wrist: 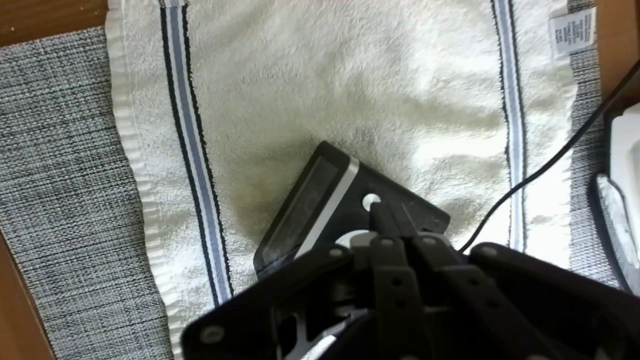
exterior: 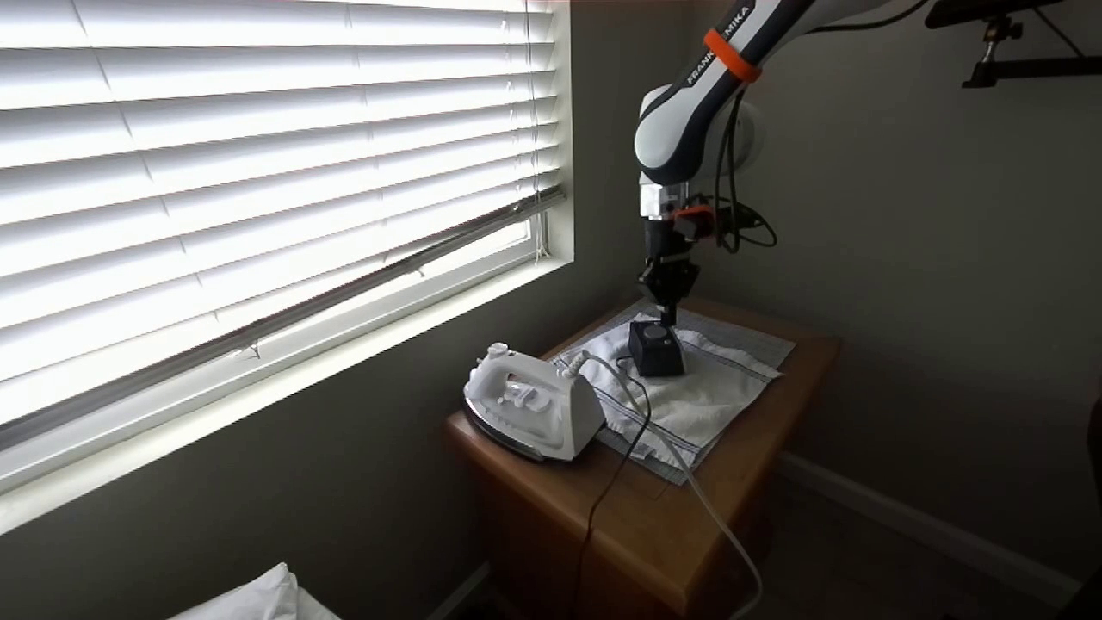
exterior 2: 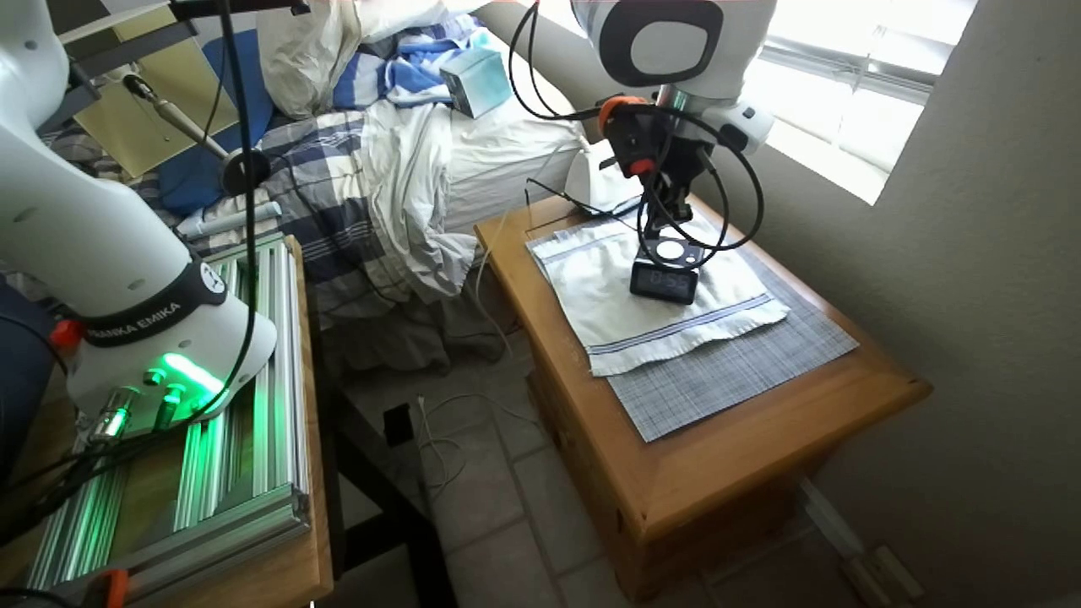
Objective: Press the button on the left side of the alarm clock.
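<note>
The small black boxy alarm clock (exterior: 658, 357) stands upright on a white towel. Its dim display faces the camera in an exterior view (exterior 2: 665, 283). In the wrist view the clock (wrist: 320, 197) lies at an angle, with a silver strip along its front edge. A small white round button (wrist: 371, 201) shows on its top, left of the large white round one (wrist: 351, 237) as seen from the display side. My gripper (wrist: 392, 220) points down with its fingers together and empty. The tips overlap the small button's edge; I cannot tell whether they touch. The gripper also shows in both exterior views (exterior: 669, 317) (exterior 2: 654, 230).
A white corded iron (exterior: 538, 409) stands near the clock on the wooden nightstand (exterior 2: 844, 397). The towel (exterior 2: 604, 312) lies on a grey placemat (exterior 2: 701, 397). A dark cord (wrist: 550, 160) runs from the clock. A wall and a window with blinds (exterior: 284, 155) stand close by.
</note>
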